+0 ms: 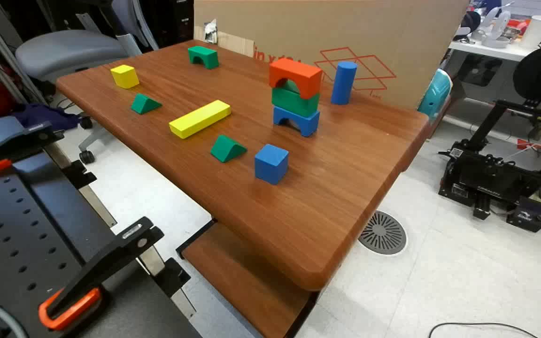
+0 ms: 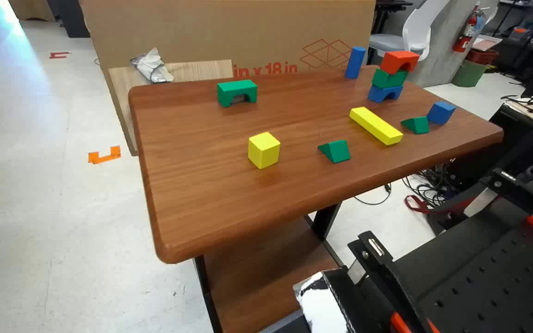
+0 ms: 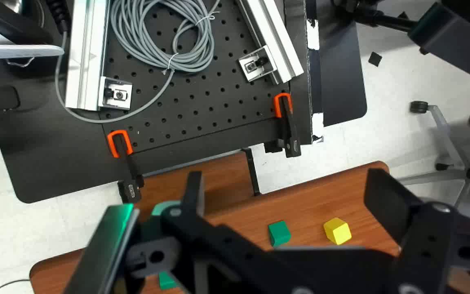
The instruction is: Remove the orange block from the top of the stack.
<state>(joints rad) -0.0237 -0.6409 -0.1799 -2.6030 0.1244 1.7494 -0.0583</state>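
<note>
The orange block [image 1: 301,70] is an orange-red arch on top of the stack, and it shows in both exterior views [image 2: 392,60]. Under it lie a green block [image 1: 294,101] and a blue arch [image 1: 306,123] standing on the brown table [image 1: 336,188]. The same green block [image 2: 388,79] and blue arch [image 2: 380,94] show there too. My gripper [image 3: 286,198] shows only in the wrist view, open and empty, with its fingers wide apart, high above the table's near edge. The stack is out of sight in the wrist view.
A blue cylinder [image 1: 344,83] stands behind the stack and a blue cube [image 1: 271,164] in front. A yellow bar [image 1: 200,119], green triangles [image 1: 228,149], a yellow cube [image 3: 338,231] and a green arch [image 2: 237,92] are spread about. A cardboard box [image 2: 192,32] stands behind the table.
</note>
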